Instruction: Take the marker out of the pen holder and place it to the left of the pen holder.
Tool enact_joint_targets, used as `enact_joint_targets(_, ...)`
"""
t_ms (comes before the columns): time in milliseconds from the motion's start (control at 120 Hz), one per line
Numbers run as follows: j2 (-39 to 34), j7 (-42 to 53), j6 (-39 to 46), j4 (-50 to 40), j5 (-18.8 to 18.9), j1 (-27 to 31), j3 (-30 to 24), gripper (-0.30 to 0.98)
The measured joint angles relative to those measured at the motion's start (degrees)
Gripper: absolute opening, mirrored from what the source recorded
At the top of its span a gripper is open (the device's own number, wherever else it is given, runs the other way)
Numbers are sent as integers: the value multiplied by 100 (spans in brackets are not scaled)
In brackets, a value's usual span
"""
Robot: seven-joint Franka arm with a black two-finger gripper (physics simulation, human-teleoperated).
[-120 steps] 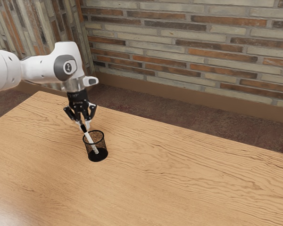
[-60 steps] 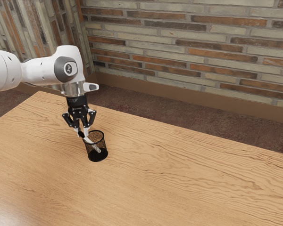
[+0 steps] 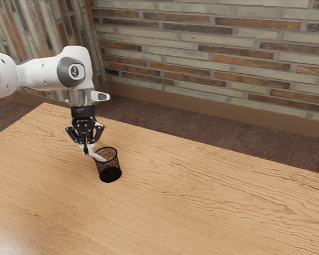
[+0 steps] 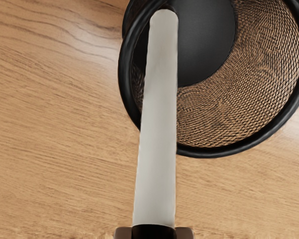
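Nearest in the exterior view is the bare wood-grained top of the table (image 3: 202, 212), pale brown with darker wavy lines. Beyond that foreground stands the pen holder (image 3: 109, 171), a round black mesh cup with a thick rim and a solid dark bottom, upright on the table. At its rim is the marker (image 3: 99, 158) — leaning far over, its pale body reaching from the pincer (image 3: 87, 150) across the rim to the mouth of the pen holder. In the wrist view the marker's black cap (image 4: 153, 231) sits between the two fingers, one against each side, so the pincer is closed on it, parted only by the marker's thickness. From there the pale body runs out over the rim, and its rounded far end lies over the mouth, close to the rim; how deep that end sits I cannot tell. The pincer itself is above the table just beside the pen holder, pointing down, on the side toward the exterior view's left. Above and behind it the white arm (image 3: 40, 74) comes in from the exterior view's left. Past the table's far edge lies a dark reddish floor (image 3: 149, 117), then a plain brown band (image 3: 202, 102) along the foot of a brick wall (image 3: 212, 42) in grey, cream and orange.
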Motion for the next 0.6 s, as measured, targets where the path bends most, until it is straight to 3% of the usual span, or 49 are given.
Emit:
enact_joint_targets(292,-1900,-20,-112,-1100,71,-2,-86,-7)
enact_joint_targets(433,-2228,-33,4,-1432,157,-68,171,-7)
enact_joint_targets(600,-2107,-74,377,-1559,193,47,345,-8)
